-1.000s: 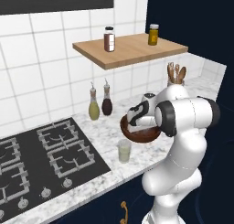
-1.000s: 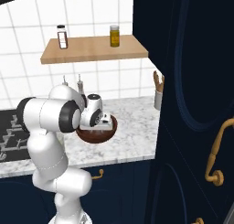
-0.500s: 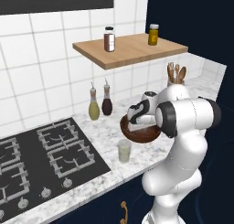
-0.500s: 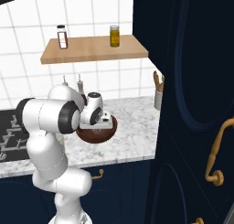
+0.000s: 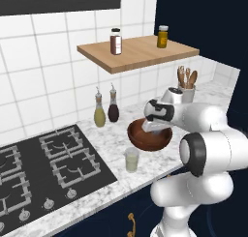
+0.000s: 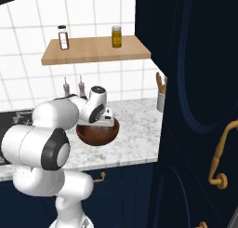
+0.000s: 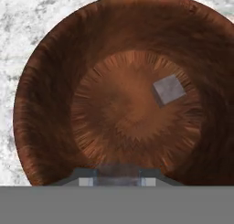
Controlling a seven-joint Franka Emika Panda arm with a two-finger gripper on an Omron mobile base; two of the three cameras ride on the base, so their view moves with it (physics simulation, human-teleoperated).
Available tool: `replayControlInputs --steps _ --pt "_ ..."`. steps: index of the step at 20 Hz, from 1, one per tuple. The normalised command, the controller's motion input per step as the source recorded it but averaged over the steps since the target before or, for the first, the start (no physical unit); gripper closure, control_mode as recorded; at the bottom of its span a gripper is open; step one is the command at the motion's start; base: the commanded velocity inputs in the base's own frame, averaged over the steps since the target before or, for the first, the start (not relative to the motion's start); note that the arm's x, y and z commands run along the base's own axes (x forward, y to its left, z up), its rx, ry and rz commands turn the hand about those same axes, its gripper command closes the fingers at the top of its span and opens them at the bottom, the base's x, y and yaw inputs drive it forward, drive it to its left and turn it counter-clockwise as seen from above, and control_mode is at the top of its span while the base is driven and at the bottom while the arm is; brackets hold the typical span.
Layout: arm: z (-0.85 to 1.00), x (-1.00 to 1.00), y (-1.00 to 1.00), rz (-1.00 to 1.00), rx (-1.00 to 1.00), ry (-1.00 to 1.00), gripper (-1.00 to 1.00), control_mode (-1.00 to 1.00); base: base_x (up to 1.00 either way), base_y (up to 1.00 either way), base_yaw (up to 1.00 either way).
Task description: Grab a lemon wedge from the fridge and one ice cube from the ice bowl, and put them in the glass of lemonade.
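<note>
The ice bowl (image 5: 164, 140) (image 6: 97, 135), round and dark brown, stands on the marble counter. My gripper (image 5: 153, 128) (image 6: 104, 123) reaches down into it. In the hand view the gripper (image 7: 119, 178) is shut on a pale translucent ice cube (image 7: 119, 170) between its tips, low over the bowl's (image 7: 50, 104) inside. Another ice cube (image 7: 168, 89) lies loose on the bowl's floor. The glass of lemonade (image 5: 131, 159) stands just left of the bowl, near the counter's front edge. The lemon wedge and the fridge are out of view.
Two spouted bottles (image 5: 100, 116) (image 5: 113, 110) stand against the tiled wall behind the bowl. A grey utensil holder (image 5: 187, 90) (image 6: 161, 99) is at the right. A wooden shelf (image 5: 138, 53) hangs overhead. The gas hob (image 5: 43, 168) lies left; a tall navy cabinet (image 6: 195, 106) rises right.
The fingers have closed inside the bowl, onto an ice cube. The arm and the hand have moved.
</note>
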Motion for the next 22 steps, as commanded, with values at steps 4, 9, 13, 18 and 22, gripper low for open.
replayControlInputs --steps 4,9,13,18,22 --pt "0.80 -0.51 0.54 0.02 0.02 -0.13 1.00 -1.00 0.00 0.00 0.00" --pt "0.33 -0.62 0.74 0.17 0.00 0.08 1.00 -1.00 0.00 0.00 0.00" --pt "0.00 -0.58 0.57 0.17 -0.04 0.11 1.00 -1.00 0.00 0.00 0.00" --pt "0.00 -0.15 0.68 0.06 -0.17 0.09 1.00 -1.00 0.00 0.00 0.00" --pt "0.00 0.00 0.31 0.00 -0.03 0.00 1.00 -1.00 0.00 0.00 0.00"
